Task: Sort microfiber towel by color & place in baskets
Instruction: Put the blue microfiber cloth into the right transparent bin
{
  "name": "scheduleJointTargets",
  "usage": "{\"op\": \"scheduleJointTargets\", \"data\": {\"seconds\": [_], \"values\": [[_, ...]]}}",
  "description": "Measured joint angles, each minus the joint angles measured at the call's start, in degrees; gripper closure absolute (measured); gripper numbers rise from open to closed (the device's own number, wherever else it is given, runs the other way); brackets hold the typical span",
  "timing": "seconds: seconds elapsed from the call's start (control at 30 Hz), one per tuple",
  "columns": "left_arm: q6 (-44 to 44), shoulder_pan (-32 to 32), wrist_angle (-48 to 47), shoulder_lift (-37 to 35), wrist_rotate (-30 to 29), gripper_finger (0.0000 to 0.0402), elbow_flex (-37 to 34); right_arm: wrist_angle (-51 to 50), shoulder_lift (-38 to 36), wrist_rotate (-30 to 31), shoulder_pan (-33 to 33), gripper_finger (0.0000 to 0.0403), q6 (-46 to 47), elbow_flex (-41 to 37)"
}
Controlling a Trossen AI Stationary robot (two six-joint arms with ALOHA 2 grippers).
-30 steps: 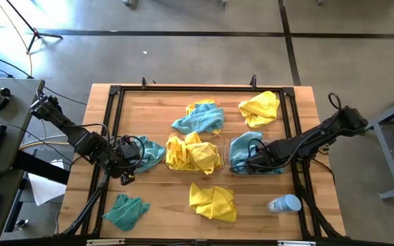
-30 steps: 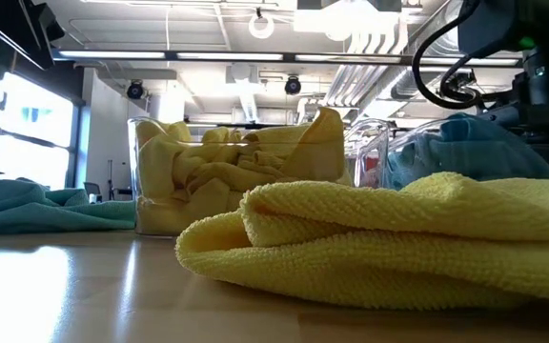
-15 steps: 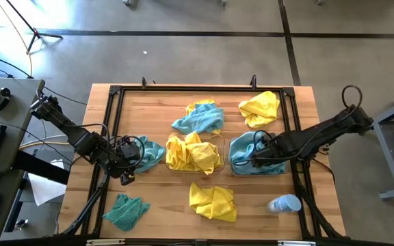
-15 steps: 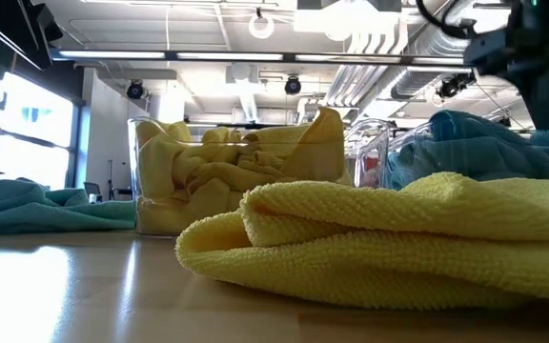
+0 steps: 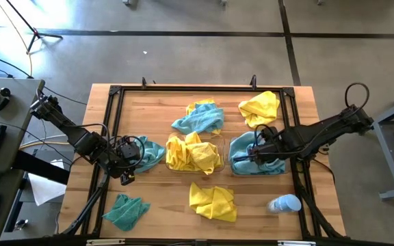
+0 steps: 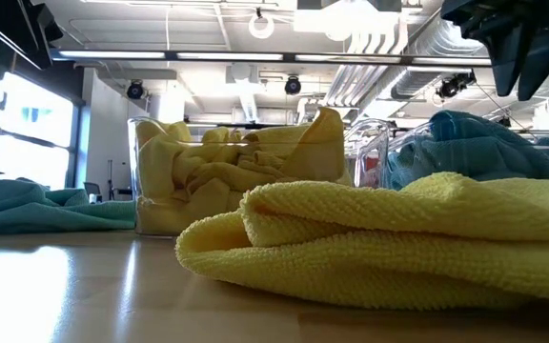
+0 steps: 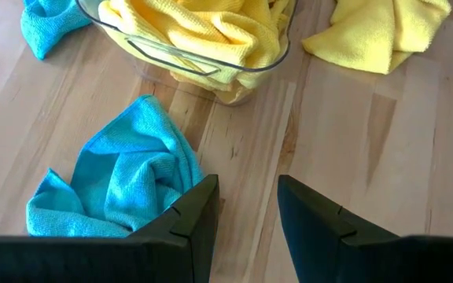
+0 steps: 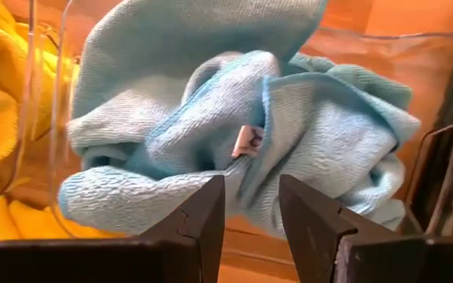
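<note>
Teal cloth fills the right basket [image 5: 238, 166], bunched in soft folds; the right gripper [image 8: 250, 206] hangs just above that teal towel [image 8: 234, 134] with its jaws parted a little and nothing between them, so the towel looks released where its colour belongs. A small tag [image 8: 247, 142] shows in the folds just ahead of the jaws, but nothing on it can be read.

Beside it the other basket [image 7: 211, 75] holds only yellow towels [image 7: 203, 27], which suggests one colour per bin. The left gripper [image 7: 246, 208] waits well above the surface [image 7: 352, 157], jaws apart and empty, a loose teal towel [image 7: 120, 177] below one jaw, likely its next pick. More towels lie well apart from both: yellow [image 5: 213, 201], yellow [image 5: 259, 107], teal [image 5: 126, 210], teal [image 5: 198, 119]. A white and light-blue bottle [image 5: 284, 203] shows no legible label.
</note>
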Motion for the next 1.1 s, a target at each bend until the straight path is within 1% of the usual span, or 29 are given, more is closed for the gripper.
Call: {"op": "scheduleJointTargets", "data": {"seconds": [0.1,0.17,0.23,0.3,0.37,0.4,0.43,0.5,0.63,0.7,0.77,0.9,1.03,1.1], "values": [[0.0,0.0,0.0,0.0,0.0,0.028,0.0,0.6,0.0,0.24,0.07,0.029,-0.07,0.0],[0.0,-0.01,0.0,-0.01,0.0,0.028,0.0,0.56,0.0,0.77,0.43,0.0302,-0.36,0.0],[0.0,0.0,0.0,0.0,-0.02,0.028,0.0,0.56,0.0,1.86,0.59,0.0324,-0.57,0.0],[-0.08,0.0,0.04,0.0,-0.02,0.028,0.0,0.63,-0.04,2.37,0.81,0.0354,-1.52,0.01],[-0.08,0.0,0.1,-0.01,-0.02,0.028,0.0,1.66,-0.04,2.6,0.81,0.0385,-2.78,0.01],[-0.05,0.0,0.17,0.0,-0.03,0.028,0.0,2.69,-0.04,3.17,0.81,0.0394,-3.59,0.01],[-0.08,0.02,0.24,0.0,-0.02,0.028,0.0,3.99,-0.04,3.97,0.81,0.0397,-4.62,0.01],[-0.93,0.6,0.26,0.0,-0.02,0.028,0.0,7.19,-0.04,6.17,0.81,0.0389,-7.3,0.01],[-3.08,3.34,0.26,0.0,-0.05,0.028,0.0,13.59,-0.04,9.27,-0.31,0.0387,-14.03,0.01],[-3.1,5.53,0.26,0.0,-0.04,0.028,0.0,16.89,-0.04,8.32,-1.88,0.0397,-18.45,0.02],[-3.54,8.22,0.26,0.0,-0.06,0.028,0.0,18.03,-0.04,5.79,-3.65,0.04,-23.26,0.02],[-2.17,14.69,0.28,0.0,0.13,0.028,0.0,13.97,-0.47,3.17,-7.47,0.0402,-32.16,0.02],[-1.12,21.23,0.24,-0.02,4.24,0.028,0.0,14.54,-2.69,0.91,-13.13,0.0402,-43.05,-0.36],[-1.21,23.31,0.24,0.0,5.0,0.028,0.0,15.86,-4.39,0.13,-16.25,0.0402,-48.24,-1.37]]}}
